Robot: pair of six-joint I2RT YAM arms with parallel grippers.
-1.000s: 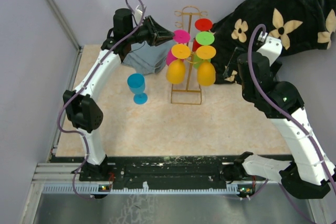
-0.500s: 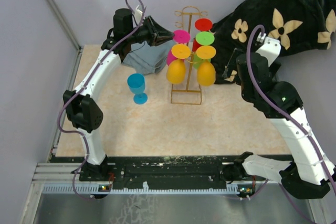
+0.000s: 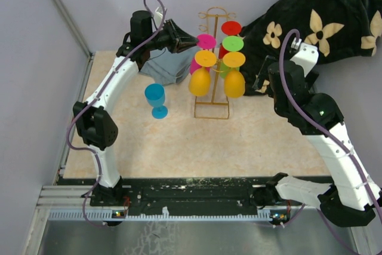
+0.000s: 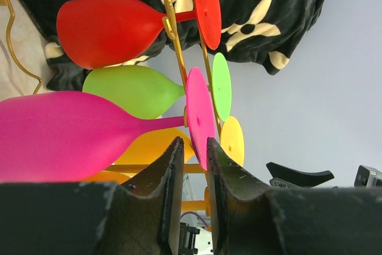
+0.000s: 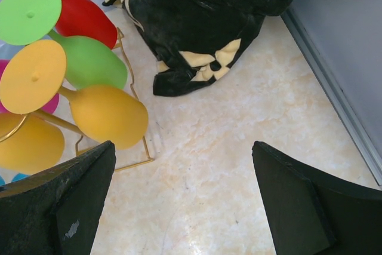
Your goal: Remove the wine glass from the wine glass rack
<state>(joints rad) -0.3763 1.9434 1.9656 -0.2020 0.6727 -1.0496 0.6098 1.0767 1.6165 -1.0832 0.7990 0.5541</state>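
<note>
Barely any change over the last second: left hand sits narrowed round the foot of the magenta wine glass, pinch unconfirmed; glass still hangs on the wine glass rack; right hand spread, idle; lift-off pending.

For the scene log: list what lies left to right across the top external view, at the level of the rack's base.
From the left: blue wine glass → wine glass rack → right arm.
</note>
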